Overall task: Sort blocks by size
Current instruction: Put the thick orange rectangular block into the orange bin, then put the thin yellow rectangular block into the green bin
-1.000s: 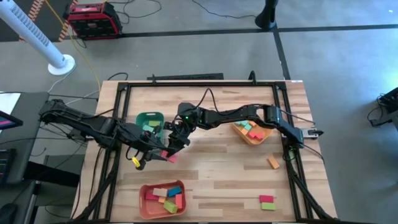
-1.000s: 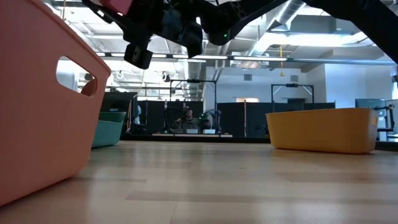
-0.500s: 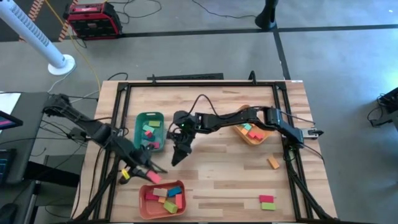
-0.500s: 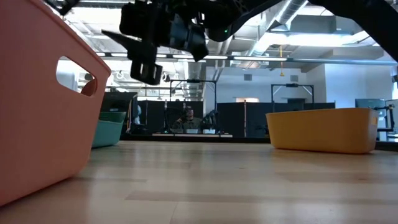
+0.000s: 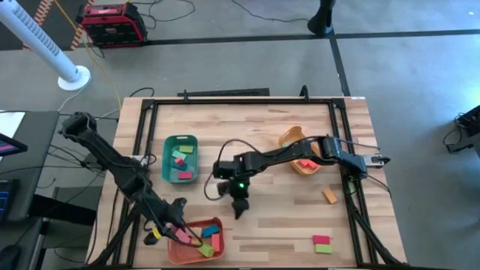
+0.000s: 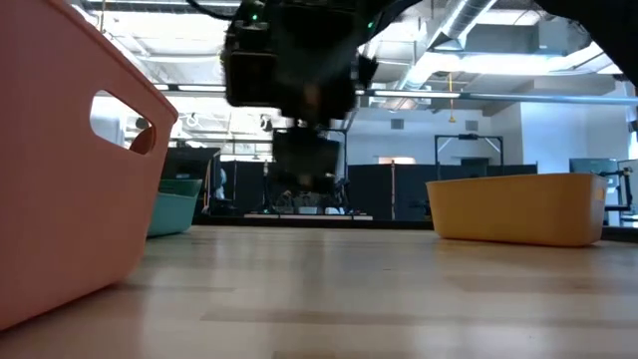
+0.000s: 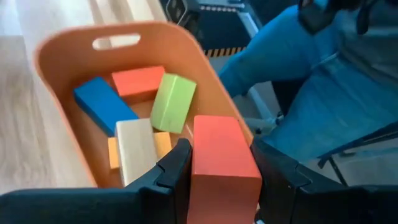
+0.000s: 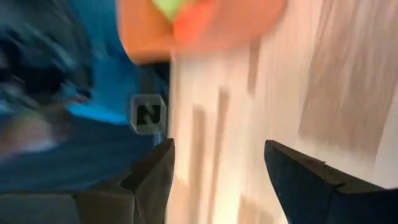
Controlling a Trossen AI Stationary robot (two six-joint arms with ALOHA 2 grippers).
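My left gripper [image 5: 178, 234] is shut on a red block [image 7: 221, 163] and hangs over the left end of the salmon-red tray [image 5: 217, 225]. That tray holds blue, red, green, cream and orange blocks [image 7: 134, 118]. My right gripper [image 5: 239, 210] is open and empty above the bare table, right of that tray; it also shows in the right wrist view [image 8: 217, 168]. Loose on the table lie an orange block [image 5: 329, 196] and a red and a green block [image 5: 322, 244]. More blocks lie in the green tray [image 5: 166, 146] and the yellow-orange tray [image 5: 289, 137]. My left gripper pinches the red block by its two long sides [image 7: 200, 171], one finger on each side. The fingers [image 7: 171, 171] lie along the block and slant down toward the tray. The block is lifted clear, above the blocks in the salmon-red tray.
The low view shows the salmon-red tray's wall [image 6: 60, 199] close at the left, the yellow-orange tray [image 6: 518, 207] at the right and the green tray [image 6: 174, 211] behind. A person's blue-clad legs [image 7: 298, 74] show beyond the table's near edge.
My left gripper has carried the red block from the table's middle, beside the green tray, toward the near edge to over the salmon-red tray. My right gripper, close to the left gripper a second ago, has also gone toward the near edge and a little right.
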